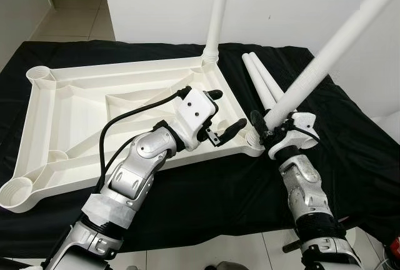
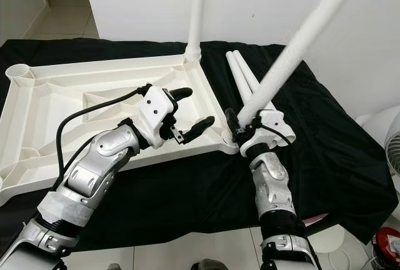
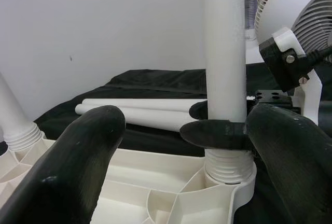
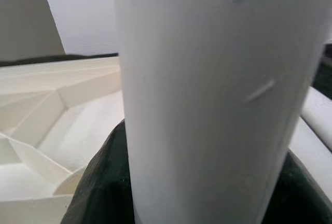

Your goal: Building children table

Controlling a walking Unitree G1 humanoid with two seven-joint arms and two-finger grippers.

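The white plastic tabletop lies upside down on a black cloth. One white leg stands upright in its far right corner socket. My right gripper is shut on a second leg, low on the tube, just above the near right corner socket. That leg leans up and to the right. My left gripper hovers open over the tabletop's right edge, beside that socket, holding nothing. Its black fingers frame the held leg in the left wrist view. The right wrist view looks straight at the held leg.
Two loose white legs lie side by side on the cloth right of the tabletop. A white fan stands on the floor at the right, with a red object below it. White wall behind; tiled floor in front.
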